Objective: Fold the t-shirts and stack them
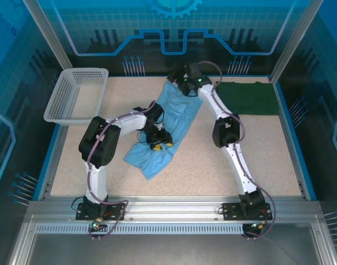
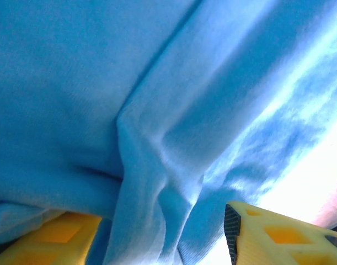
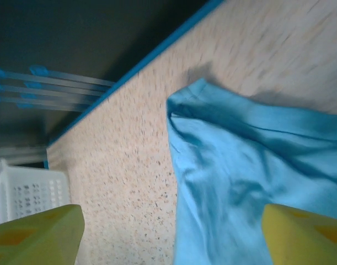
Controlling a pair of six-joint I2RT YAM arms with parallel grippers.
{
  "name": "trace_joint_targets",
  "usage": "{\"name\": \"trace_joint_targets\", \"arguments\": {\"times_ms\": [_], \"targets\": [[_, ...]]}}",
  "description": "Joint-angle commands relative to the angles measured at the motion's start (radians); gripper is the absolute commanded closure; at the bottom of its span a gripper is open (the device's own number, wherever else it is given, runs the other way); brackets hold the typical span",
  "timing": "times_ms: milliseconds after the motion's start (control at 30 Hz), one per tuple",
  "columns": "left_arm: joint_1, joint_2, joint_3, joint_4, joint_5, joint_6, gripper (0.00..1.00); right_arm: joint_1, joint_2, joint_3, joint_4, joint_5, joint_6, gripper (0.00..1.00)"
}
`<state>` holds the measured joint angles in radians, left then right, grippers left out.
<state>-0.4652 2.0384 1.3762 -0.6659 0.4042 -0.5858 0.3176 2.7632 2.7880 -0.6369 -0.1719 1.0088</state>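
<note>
Top external: blue t-shirt, far-right-to-near-left diagonal

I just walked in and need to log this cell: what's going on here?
Two robot arms are working on a sky-blue t-shirt stretched diagonally across the table. The left gripper is at its near end with cloth bunched between its fingers; whether it is pinching is unclear. The right gripper hovers open over the far end, which lies on the table. A dark green t-shirt lies flat at far right, a white mesh basket at far left.
</note>
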Motion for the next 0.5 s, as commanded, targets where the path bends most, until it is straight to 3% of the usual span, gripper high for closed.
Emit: {"name": "trace_joint_targets", "arguments": {"times_ms": [0,267,467], "targets": [[-0.029,0.098,0.031,0.062,0.018,-0.091,0.45,-0.070,-0.193,-0.019,-0.184,0.070,-0.121,0.13],[-0.088,0.158,0.151,0.118,0.061,-0.278,0.41,-0.116,-0.467,-0.550,-0.291,0.075,-0.262,0.20],[-0.094,0.075,0.166,0.086,0.043,-0.285,0.30,-0.071,-0.495,-0.749,-0.267,0.071,-0.286,0.20]]}}
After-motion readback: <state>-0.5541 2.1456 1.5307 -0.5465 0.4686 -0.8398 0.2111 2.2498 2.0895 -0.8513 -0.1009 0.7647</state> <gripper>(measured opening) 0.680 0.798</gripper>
